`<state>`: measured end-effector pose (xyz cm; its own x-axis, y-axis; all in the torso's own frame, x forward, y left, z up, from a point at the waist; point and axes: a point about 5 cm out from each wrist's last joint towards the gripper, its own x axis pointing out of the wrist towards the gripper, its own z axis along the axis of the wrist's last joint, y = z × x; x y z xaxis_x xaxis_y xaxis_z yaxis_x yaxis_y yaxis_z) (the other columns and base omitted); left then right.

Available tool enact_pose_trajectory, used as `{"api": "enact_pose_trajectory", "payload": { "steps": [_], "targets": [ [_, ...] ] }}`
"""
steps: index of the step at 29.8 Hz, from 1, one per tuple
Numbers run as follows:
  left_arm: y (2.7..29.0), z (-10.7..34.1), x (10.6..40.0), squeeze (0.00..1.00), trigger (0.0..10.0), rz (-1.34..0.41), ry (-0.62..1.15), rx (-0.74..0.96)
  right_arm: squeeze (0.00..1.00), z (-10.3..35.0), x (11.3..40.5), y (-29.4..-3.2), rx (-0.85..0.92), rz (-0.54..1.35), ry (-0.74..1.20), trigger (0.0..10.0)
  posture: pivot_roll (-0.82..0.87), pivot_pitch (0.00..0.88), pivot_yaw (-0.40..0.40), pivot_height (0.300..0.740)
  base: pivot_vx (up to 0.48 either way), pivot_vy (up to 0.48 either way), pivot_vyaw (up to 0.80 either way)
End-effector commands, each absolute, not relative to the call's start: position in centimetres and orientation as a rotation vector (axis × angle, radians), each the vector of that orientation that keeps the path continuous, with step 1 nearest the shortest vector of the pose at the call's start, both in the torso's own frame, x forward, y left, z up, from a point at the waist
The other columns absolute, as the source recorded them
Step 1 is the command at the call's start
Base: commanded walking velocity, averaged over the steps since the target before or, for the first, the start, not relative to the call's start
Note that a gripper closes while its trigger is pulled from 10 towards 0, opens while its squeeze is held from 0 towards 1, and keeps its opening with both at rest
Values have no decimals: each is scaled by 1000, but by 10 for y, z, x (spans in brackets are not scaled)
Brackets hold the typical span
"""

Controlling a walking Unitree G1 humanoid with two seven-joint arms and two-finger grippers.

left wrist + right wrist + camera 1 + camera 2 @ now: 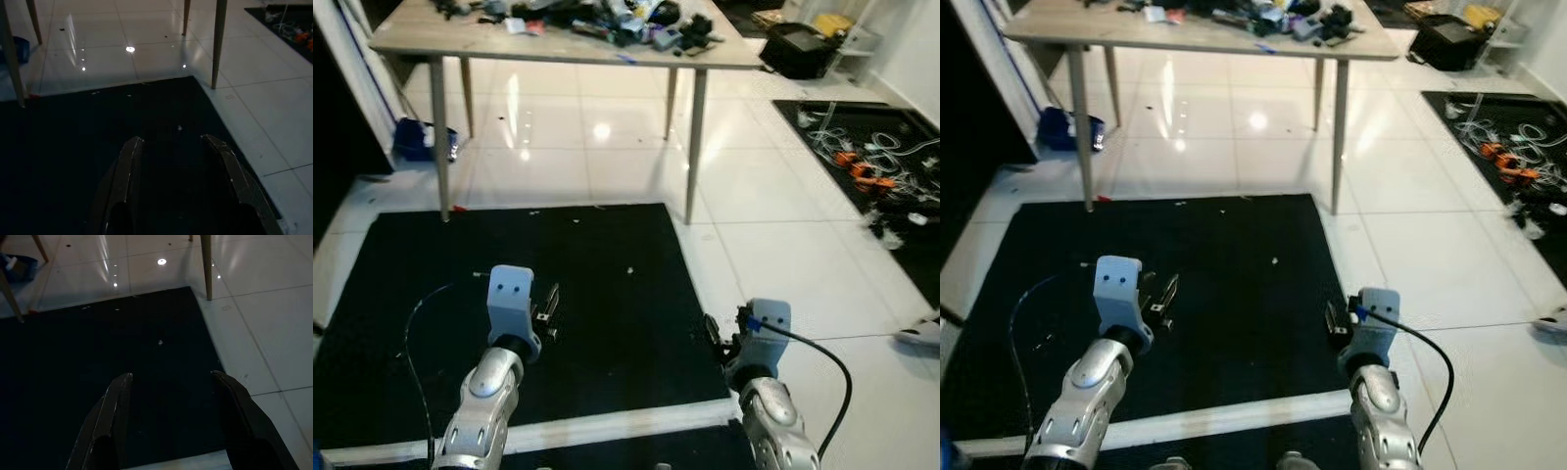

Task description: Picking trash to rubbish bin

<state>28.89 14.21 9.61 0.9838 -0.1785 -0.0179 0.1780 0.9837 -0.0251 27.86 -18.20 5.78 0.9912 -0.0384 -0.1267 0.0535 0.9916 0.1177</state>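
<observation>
Black mat takes up most of the floor in front of the robot, lying on glossy white tiles, with a pale strip running across its near edge. Past the mat, at 12 o'clock, stands a wooden desk on thin legs, its top piled with cluttered odds and ends I can't really sort out. Off at 2 o'clock there's a second dark mat covered in tangled cables, and something blue sits on the floor by the desk leg at 10 o'clock. I can't spot a rubbish bin for sure.

Both silver arms are held low over the near part of the mat. The left hand has its 2 fingers spread apart with nothing between them, and the right hand is the same, spread and empty.

As for the trash, the best candidate I can see is a tiny white scrap lying on the mat at about 12 o'clock from the robot, between the 2 hands and well ahead of both. A few even smaller pale flecks sit nearer the mat's far edge.

My guess is that scrap is paper or plastic: basically weightless, soft, and flat against the mat. That makes it fiddly, since long fingers could just push it around. I'd come straight down and pinch across it with the fingertips, pressing lightly into the mat so it can't skate away.
</observation>
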Motion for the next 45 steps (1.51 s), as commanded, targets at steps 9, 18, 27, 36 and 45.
{"api": "enact_pose_trajectory", "payload": {
  "steps": [9, 18, 27, 36, 45],
  "targets": [
    [140, 92, 286, 0, 10000, -193, 43, -17, 0, 56, 274, -187, 77, -48, 113, 10000, -25, 163, -37, 740, 263, 0, 0],
    [140, 91, 286, 0, 10000, -192, 41, -18, 0, 58, 276, -187, 65, -38, 105, 10000, -24, 147, -45, 740, 263, 0, 0],
    [140, 91, 286, 0, 10000, -190, 38, -18, 0, 58, 277, -185, 59, -22, 98, 10000, -24, 134, -50, 740, 263, 0, 0],
    [140, 91, 286, 0, 10000, -193, 36, -18, 0, 59, 277, -185, 69, -22, 95, 10000, -25, 129, -51, 740, 264, 0, 0],
    [140, 90, 285, 0, 10000, -198, 39, -18, 0, 58, 277, -187, 68, -29, 94, 10000, -26, 131, -49, 740, 263, 0, 0]
  ]
}}
